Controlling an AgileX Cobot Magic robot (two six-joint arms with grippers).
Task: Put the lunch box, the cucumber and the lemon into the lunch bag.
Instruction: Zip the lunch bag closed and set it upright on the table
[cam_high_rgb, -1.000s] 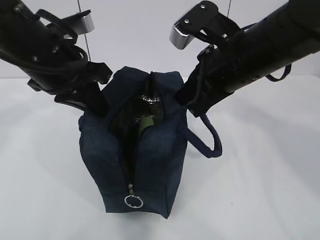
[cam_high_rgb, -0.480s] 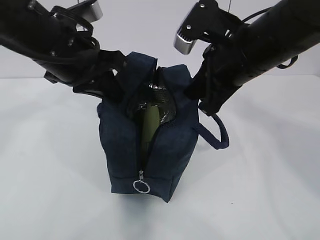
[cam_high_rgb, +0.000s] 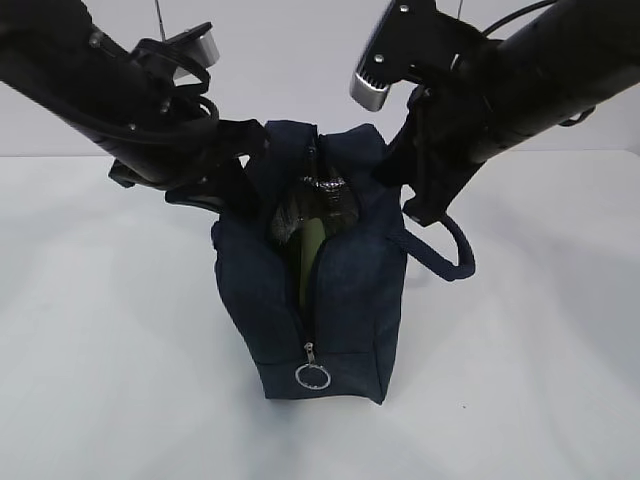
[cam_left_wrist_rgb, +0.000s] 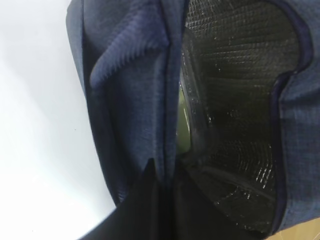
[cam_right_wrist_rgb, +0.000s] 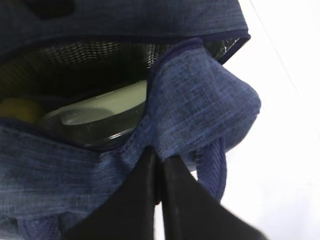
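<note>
The boxy dark navy fabric lunch bag (cam_high_rgb: 320, 290) stands in the middle of the white surface (cam_high_rgb: 100, 350), its top zipper parted and its silver ring pull (cam_high_rgb: 312, 376) hanging at the six o'clock end. The left end effector (cam_left_wrist_rgb: 160, 172) is closed on the bag's left rim, its dark fingers pinching the cloth edge. The right end effector (cam_right_wrist_rgb: 159, 165) is likewise clamped on the fabric of the right rim, just above one rounded loop handle (cam_high_rgb: 450, 255), which droops out toward three o'clock.

Inside, the flat lunch box with the pale sage-green lid (cam_right_wrist_rgb: 107, 112) lies against the silvery quilted lining (cam_left_wrist_rgb: 240, 75). In the right wrist view a rounded yellow shape, probably the small lemon (cam_right_wrist_rgb: 17, 110), sits beside the box at nine o'clock. A green sliver shows through the opening in the exterior and left wrist views, but whether it is the cucumber or the edge of the box I cannot tell.

The bag looks soft and limp: its walls fold and bunch wherever the fingers pinch, so it probably sags shut when released. With contents inside it likely carries some weight low down, and pulling on thin cloth may tip it rather than slide it. The firmest holds appear to be the piped rim beside the zipper and the webbing handles. The ring pull is small and slick-looking, the natural grip if the opening is to be closed.
</note>
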